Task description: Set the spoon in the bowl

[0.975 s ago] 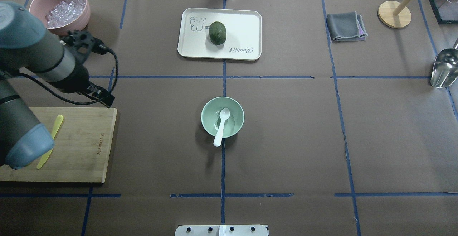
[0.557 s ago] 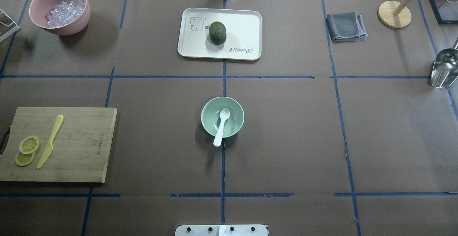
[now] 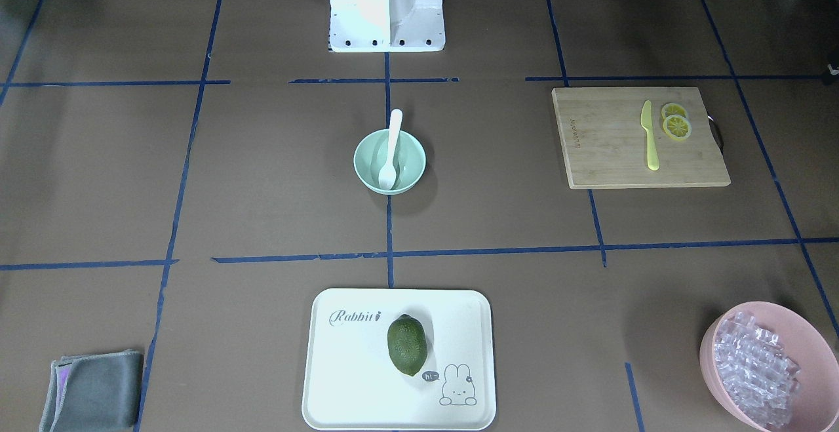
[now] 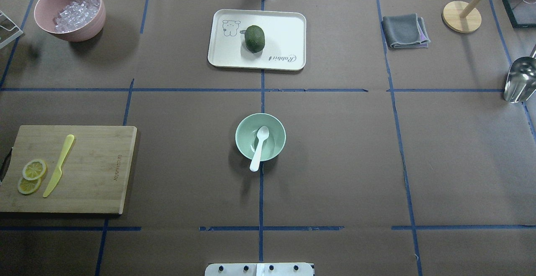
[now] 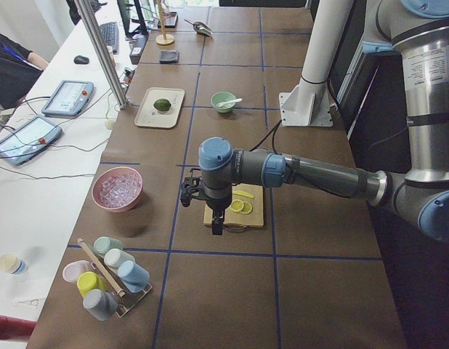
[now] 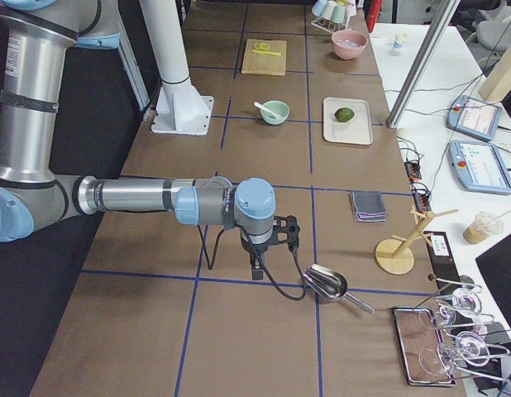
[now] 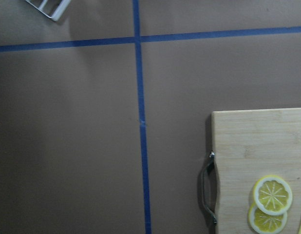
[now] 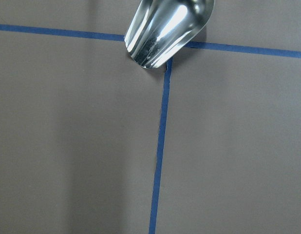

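The spoon (image 4: 258,148) is resting with its scoop inside the bowl (image 4: 245,130) at mid-counter, handle overhanging the rim, so placing is looking complete; the left hand (image 5: 216,225) and right hand (image 6: 255,268) are hovering well apart from it, whether open or closed I cannot tell, and no further move is appearing necessary.

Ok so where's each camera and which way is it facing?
Front-facing: across the table, looking down at bowl and spoon; robot base on top.
Overhead: above the table, down on the same bowl; base at bottom.
Exterior left: left table end; left arm near.
Exterior right: right end; right arm near.
Left wrist: down on cutting board; no fingers.
Right wrist: down on metal scoop, shared with exterior right; no fingers.
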`<state>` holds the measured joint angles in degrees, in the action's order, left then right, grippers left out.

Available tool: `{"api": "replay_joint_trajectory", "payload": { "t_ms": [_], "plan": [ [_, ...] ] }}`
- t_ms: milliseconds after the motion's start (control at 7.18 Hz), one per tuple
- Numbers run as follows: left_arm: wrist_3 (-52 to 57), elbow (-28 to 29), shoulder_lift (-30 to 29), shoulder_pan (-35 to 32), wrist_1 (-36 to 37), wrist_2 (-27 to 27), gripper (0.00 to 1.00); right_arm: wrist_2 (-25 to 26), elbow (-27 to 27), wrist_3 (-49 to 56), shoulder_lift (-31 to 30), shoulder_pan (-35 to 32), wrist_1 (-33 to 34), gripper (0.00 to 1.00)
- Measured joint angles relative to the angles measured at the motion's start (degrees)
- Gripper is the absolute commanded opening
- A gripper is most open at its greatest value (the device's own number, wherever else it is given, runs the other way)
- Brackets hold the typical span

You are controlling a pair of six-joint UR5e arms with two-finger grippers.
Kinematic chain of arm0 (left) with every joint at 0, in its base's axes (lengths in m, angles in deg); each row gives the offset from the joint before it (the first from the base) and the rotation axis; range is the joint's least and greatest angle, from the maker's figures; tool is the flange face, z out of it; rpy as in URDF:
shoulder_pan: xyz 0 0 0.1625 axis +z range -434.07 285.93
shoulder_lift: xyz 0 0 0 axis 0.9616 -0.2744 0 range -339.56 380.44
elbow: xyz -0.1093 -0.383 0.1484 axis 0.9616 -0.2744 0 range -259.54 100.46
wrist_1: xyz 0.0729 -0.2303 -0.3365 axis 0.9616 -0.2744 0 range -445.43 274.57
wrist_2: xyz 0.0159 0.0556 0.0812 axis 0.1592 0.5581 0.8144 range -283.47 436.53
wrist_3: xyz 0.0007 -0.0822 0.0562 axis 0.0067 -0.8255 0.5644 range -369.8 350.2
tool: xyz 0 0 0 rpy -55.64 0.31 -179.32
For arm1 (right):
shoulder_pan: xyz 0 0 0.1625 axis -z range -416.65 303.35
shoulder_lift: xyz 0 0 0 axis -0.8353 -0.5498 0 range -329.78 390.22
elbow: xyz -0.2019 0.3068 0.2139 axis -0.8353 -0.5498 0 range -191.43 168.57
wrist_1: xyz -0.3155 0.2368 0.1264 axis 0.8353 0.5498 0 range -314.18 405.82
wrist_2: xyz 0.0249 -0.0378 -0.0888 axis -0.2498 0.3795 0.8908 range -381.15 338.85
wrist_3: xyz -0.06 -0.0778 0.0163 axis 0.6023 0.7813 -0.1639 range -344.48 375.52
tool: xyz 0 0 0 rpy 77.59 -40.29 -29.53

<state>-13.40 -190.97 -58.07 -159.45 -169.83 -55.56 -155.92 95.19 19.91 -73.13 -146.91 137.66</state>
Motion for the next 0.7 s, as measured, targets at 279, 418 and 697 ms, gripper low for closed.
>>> {"api": "replay_joint_trajectory", "payload": {
  "t_ms": [279, 418, 697],
  "plan": [
    [5.0, 0.1, 0.6, -1.2, 0.0, -1.8, 1.0, 0.0, 0.0, 0.0, 0.0, 0.0, 0.0, 1.0],
    [6.0, 0.1, 0.7, -1.4, 0.0, -2.5, 1.0, -0.1, 0.0, 0.0, 0.0, 0.0, 0.0, 1.0],
    [6.1, 0.1, 0.6, -1.4, 0.2, -2.6, 1.0, -0.2, 0.0, 0.0, 0.0, 0.0, 0.0, 1.0]
  ]
}}
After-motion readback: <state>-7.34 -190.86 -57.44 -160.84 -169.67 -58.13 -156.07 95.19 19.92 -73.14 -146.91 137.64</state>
